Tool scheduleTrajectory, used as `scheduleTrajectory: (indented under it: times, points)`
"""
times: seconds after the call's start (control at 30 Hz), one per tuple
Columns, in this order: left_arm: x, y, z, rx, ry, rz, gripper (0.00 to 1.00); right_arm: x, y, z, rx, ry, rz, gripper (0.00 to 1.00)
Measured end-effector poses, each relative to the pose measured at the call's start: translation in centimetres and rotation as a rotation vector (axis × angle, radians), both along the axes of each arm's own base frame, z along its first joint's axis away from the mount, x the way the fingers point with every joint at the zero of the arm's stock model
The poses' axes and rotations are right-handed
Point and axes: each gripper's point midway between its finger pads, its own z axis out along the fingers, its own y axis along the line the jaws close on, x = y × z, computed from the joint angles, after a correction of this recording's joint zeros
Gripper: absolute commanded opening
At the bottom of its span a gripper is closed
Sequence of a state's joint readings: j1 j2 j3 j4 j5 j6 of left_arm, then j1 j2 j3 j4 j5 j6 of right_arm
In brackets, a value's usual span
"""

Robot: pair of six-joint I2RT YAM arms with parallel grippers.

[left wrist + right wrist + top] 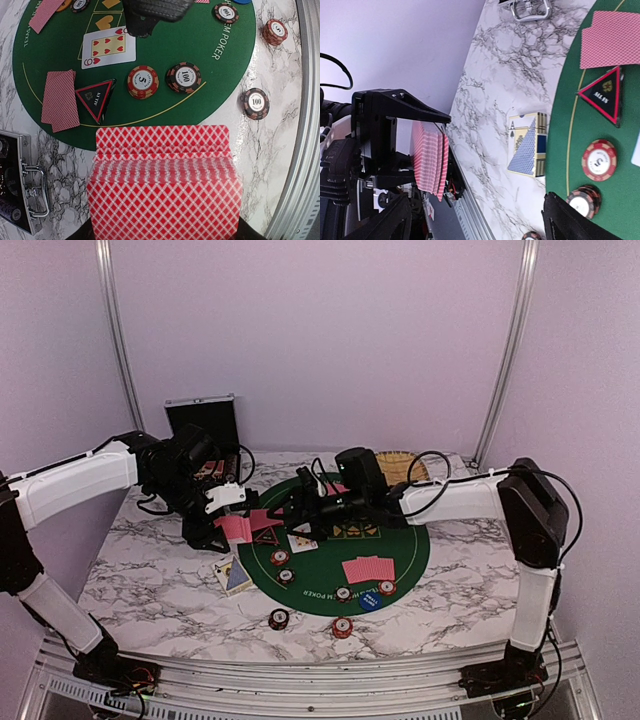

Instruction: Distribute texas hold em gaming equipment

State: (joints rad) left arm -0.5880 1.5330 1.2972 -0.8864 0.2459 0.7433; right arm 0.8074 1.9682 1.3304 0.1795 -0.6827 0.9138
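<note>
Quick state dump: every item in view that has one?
Left tool: shut on red-backed deck
Right tool: open, above green mat
Six of hearts: face up on mat
Card pair by triangular marker: face down
Silver case: open, lid upright
Card box: lying flat on marble table

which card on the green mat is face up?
The six of hearts, above the black triangular marker in the left wrist view. The other cards on the mat show red backs.
</note>
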Motion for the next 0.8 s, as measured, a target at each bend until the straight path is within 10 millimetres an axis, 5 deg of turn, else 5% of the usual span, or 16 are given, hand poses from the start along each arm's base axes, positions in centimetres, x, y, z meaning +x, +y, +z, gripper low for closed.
scheduleTrajectory:
  times: [0.23, 0.8]
  points:
    - [-0.2, -0.2, 0.0, -0.001, 0.001, -0.006, 0.00, -1.8, 2.0, -0.2, 0.068, 0.075, 0.068, 0.87]
    - [-0.1, -0.9, 0.9, -0.025, -0.010, -0.018, 0.00, -2.6, 6.2, 0.3, 0.164, 0.126, 0.146, 0.87]
